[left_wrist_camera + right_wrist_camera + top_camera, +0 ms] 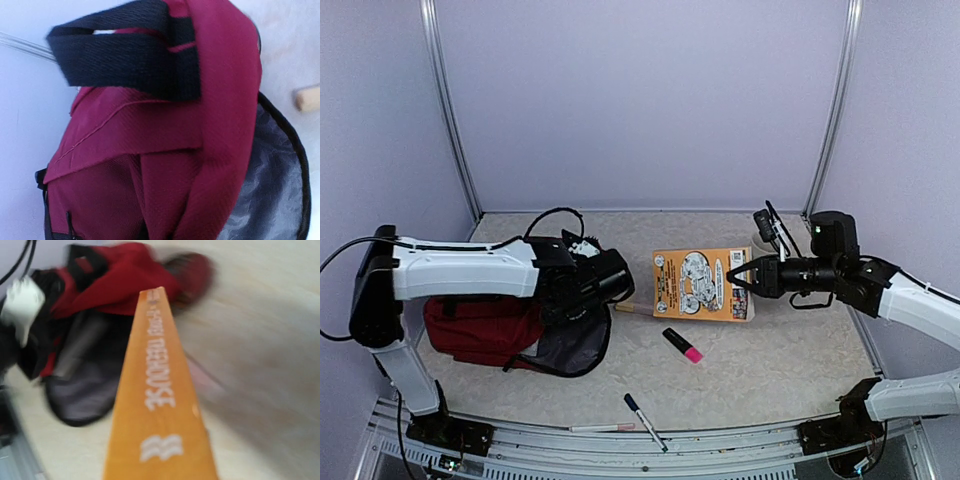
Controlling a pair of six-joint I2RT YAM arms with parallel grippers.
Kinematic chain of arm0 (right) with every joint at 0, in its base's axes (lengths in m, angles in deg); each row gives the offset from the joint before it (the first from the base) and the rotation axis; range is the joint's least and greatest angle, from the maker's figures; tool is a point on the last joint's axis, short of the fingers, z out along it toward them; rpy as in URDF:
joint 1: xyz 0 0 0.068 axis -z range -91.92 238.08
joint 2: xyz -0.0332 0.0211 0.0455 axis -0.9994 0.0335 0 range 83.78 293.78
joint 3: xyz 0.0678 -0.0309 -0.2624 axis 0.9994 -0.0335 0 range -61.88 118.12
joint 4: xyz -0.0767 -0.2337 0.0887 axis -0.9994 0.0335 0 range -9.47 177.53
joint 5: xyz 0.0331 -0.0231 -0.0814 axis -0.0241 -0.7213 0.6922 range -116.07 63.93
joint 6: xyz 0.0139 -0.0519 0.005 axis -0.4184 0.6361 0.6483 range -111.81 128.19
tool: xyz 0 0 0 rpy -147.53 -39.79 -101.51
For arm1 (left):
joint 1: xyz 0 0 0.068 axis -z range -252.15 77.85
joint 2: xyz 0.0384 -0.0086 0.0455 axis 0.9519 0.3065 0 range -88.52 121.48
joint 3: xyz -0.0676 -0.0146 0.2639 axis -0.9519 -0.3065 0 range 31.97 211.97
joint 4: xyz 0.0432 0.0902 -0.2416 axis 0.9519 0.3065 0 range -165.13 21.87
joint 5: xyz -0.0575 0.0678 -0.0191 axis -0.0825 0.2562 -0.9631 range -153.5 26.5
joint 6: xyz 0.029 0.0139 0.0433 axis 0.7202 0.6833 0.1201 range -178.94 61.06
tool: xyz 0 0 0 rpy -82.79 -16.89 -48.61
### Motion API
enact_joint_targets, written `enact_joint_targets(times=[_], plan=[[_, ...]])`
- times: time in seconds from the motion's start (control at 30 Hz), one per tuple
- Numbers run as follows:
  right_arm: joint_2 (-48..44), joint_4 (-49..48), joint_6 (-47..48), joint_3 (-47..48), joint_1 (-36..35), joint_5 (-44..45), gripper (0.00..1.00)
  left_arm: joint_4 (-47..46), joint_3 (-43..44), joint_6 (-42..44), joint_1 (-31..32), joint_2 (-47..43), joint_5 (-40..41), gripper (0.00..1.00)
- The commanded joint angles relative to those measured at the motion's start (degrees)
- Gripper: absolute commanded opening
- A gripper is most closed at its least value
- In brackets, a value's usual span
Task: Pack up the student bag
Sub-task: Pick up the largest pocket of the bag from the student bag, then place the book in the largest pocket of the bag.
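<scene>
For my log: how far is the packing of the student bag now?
Done: the student bag lies open, with the left tool at its mouth; nothing is visibly packed. In hand: the right tool grips the orange book. Left: highlighter and pen on the table.

Right hand [738,278] grips the orange book [698,283] by its right edge, near the student bag [480,330]
</scene>
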Motion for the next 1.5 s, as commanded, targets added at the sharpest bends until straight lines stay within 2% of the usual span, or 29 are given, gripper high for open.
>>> enact_joint_targets(times=[0.0,0.13,0.3,0.5,0.67,0.8,1.03,1.23,1.37,1.47], plan=[[-2.9,-15.6,-4.8,-0.5,-2.0,-13.9,0.0,0.6,5.7,-1.1,2.0,-12.3,3.9,0.0],[2.4,-24.9,-12.0,-0.7,-9.4,-13.0,0.0,-1.0,5.6,-0.5,3.0,-18.4,1.5,0.0],[16.3,-29.7,-17.8,4.4,-17.5,-8.2,0.0,-6.6,3.3,1.4,4.0,-24.0,-3.4,0.0],[29.2,-41.2,-28.2,9.1,-17.8,-7.7,0.0,-13.5,-0.1,3.6,5.9,-28.9,-8.3,0.0],[38.8,-46.7,-34.4,16.5,-17.8,-5.4,0.0,-18.4,-3.3,5.0,6.3,-31.9,-12.1,0.0],[47.1,-55.1,-42.6,22.9,-17.9,-6.3,0.0,-19.3,-3.9,5.8,6.4,-32.4,-12.6,0.0],[58.1,-58.3,-50.2,31.6,-20.0,-0.4,0.0,-22.1,-4.9,6.7,6.3,-33.0,-13.7,0.0],[61.2,-64.9,-56.2,31.9,-21.3,4.2,0.0,-21.6,-4.4,6.8,5.2,-33.0,-13.7,0.0],[56.5,-61.8,-52.7,27.7,-21.1,8.4,0.0,-18.9,-5.9,4.3,2.2,-34.4,-13.5,0.0],[54.6,-60.4,-51.9,25.3,-21.1,12.8,0.0,-23.2,-8.2,4.6,1.7,-36.7,-16.7,0.0]])
